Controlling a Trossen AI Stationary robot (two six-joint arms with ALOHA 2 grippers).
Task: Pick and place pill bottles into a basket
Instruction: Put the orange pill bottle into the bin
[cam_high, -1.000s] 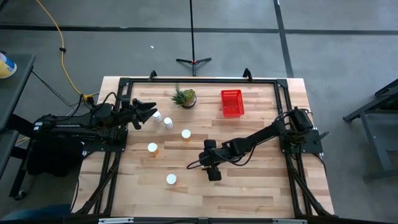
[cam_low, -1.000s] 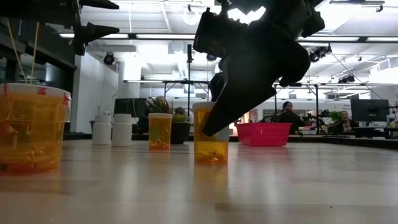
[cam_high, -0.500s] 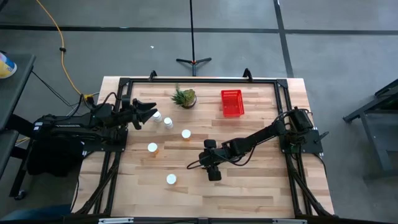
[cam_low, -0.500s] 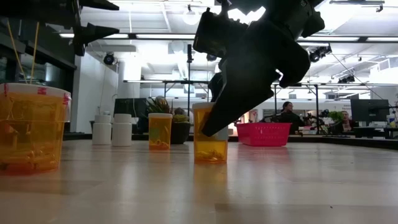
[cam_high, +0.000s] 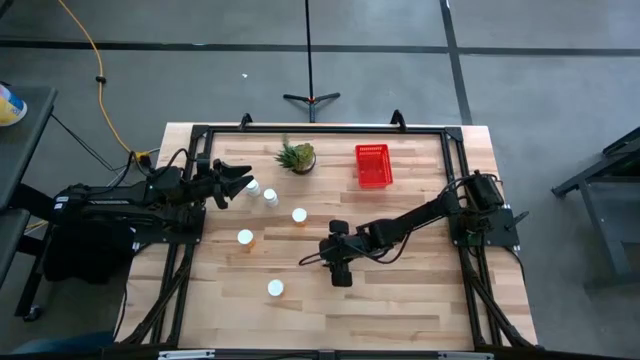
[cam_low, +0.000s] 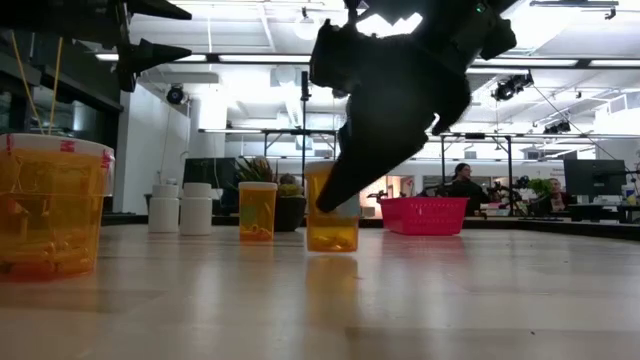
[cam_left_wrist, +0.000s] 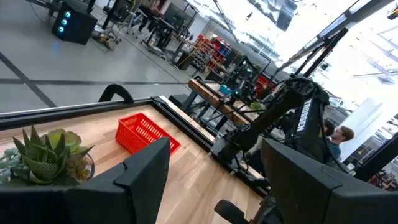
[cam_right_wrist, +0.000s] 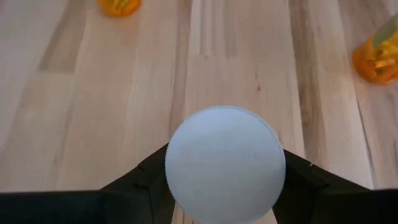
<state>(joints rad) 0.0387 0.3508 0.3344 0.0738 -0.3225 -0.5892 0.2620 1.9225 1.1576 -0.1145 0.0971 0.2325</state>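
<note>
Our right gripper (cam_right_wrist: 221, 186) clamps a pill bottle (cam_right_wrist: 225, 163) by its sides at mid-table. We should lift straight, keeping it upright, before swinging toward the basket (cam_high: 372, 165).

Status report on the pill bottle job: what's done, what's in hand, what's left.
Done: nothing yet; the basket shows no bottle inside. In hand: the right gripper is shut on one pill bottle near the table's middle. Left: that bottle, plus five other bottles standing on the wood. The left gripper is open by the two leftmost ones.
</note>
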